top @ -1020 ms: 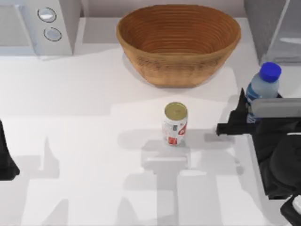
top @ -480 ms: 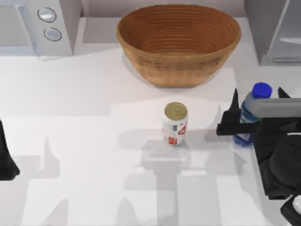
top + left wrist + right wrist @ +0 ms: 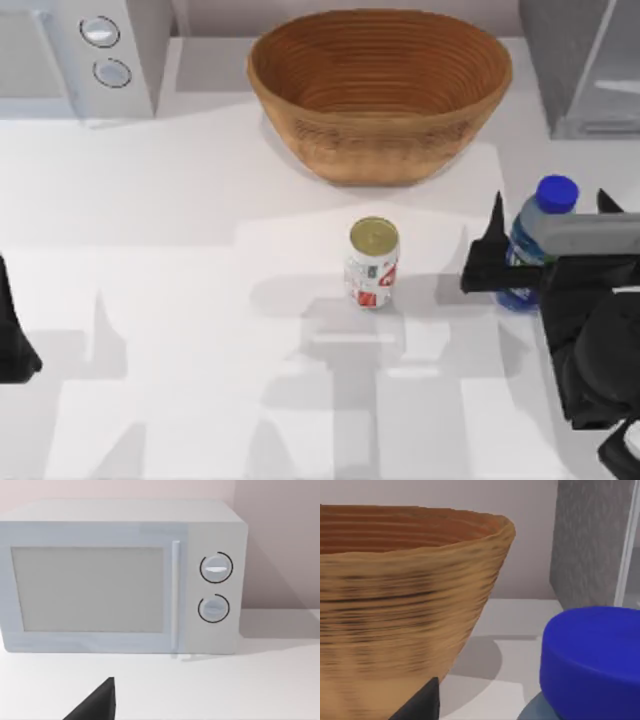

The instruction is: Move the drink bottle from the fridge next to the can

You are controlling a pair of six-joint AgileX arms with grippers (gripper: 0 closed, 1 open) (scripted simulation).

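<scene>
Standing upright on the white table (image 3: 180, 300), the drink bottle (image 3: 533, 240) sits between the two dark fingers (image 3: 492, 250) of the right gripper (image 3: 545, 245), toward the top view's right side. One finger rises on the bottle's left and the other on its right, and they appear spread a little wider than the bottle, though whether either one touches the plastic cannot be told from above. The bottle's blue cap shows clearly over the pale grey bar of the wrist, and the foot of its blue label shows just under the finger bar. In the right wrist view the same cap looms large and close, with the bottle's shoulder just visible beneath it. To the bottle's left stands the can (image 3: 372, 262), upright with its dull gold top facing up (a strip of bare table shows between the two, so they are near but apart). Behind the can, at the far middle of the table, sits a wide woven basket (image 3: 380, 90), brown and ribbed. The fridge (image 3: 575, 65) occupies the far right corner, its pale door panel swung outward. At the far left corner stands a white microwave (image 3: 122, 577) with two round knobs. The left arm (image 3: 15, 340) is parked at the table's left edge, well apart from the can.
</scene>
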